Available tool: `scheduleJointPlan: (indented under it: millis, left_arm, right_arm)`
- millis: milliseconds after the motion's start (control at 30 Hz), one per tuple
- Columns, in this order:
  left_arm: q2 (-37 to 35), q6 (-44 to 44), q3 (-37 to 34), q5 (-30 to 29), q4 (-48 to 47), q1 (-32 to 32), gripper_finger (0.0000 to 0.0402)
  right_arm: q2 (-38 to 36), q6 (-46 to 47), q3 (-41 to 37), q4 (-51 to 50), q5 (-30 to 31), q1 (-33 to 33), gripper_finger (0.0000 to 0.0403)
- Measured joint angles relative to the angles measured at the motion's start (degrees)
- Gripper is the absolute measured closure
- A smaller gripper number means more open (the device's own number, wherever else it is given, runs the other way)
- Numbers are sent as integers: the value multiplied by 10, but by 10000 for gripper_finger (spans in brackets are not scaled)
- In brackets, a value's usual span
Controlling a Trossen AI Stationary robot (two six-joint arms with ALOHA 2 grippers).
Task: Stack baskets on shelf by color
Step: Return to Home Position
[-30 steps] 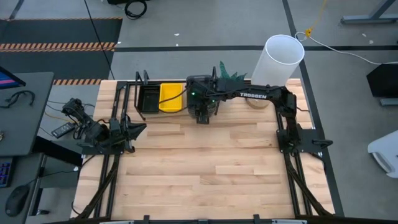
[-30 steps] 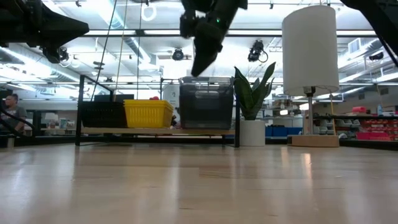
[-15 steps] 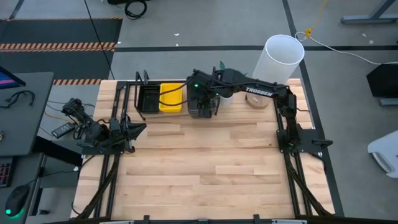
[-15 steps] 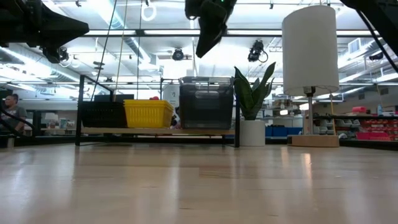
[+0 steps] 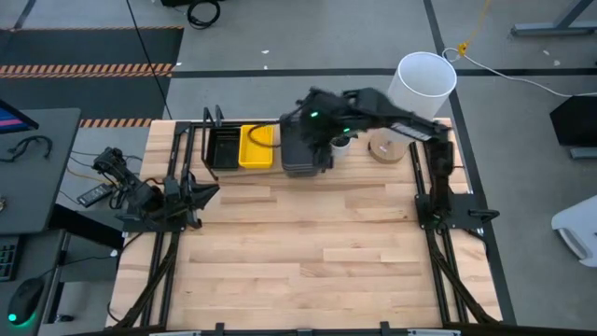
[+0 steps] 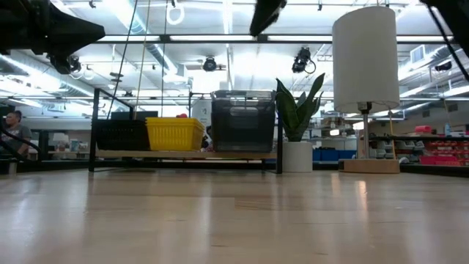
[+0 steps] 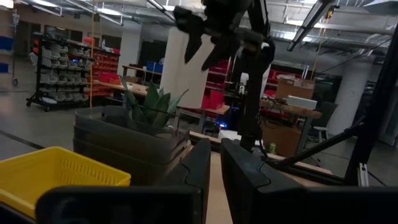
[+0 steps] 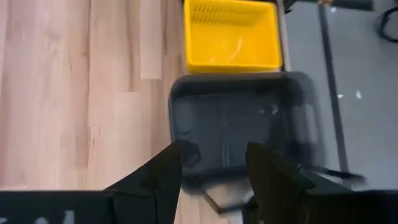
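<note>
**Q:** Where are the baskets?

**A:** All on the shelf (image 6: 183, 155) at the bench's (image 6: 234, 220) far edge, side by side. The black baskets (image 6: 121, 135) are at one end, the yellow baskets (image 6: 174, 133) in the middle, and the grey baskets (image 6: 243, 121) next.

**Q:** And the jaws?

**A:** The right jaws hang high above the grey baskets, about half open and empty. The left jaws, at the bench's left side, are almost together, holding nothing.

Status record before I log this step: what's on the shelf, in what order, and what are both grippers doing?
shelf: at the table's far edge
order from robot's left: black baskets, yellow baskets, dark grey baskets
right gripper: open, empty, high above the dark grey baskets
left gripper: shut, empty, parked at the table's left side
</note>
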Motion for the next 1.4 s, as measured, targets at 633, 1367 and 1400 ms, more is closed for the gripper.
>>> scheduleJointPlan:
  millis: [633, 1367, 1400]
  left_arm:
    - [0, 12, 0, -15, 36, 0, 366]
    - [0, -26, 0, -77, 105, 0, 378]
    - [0, -33, 0, -78, 104, 0, 378]
  right_arm:
    - [-286, 115, -1, -37, 29, -8, 226]
    - [-546, 379, -491, 122, 236, 291, 238]
    - [-556, 382, -526, 143, 238, 302, 238]
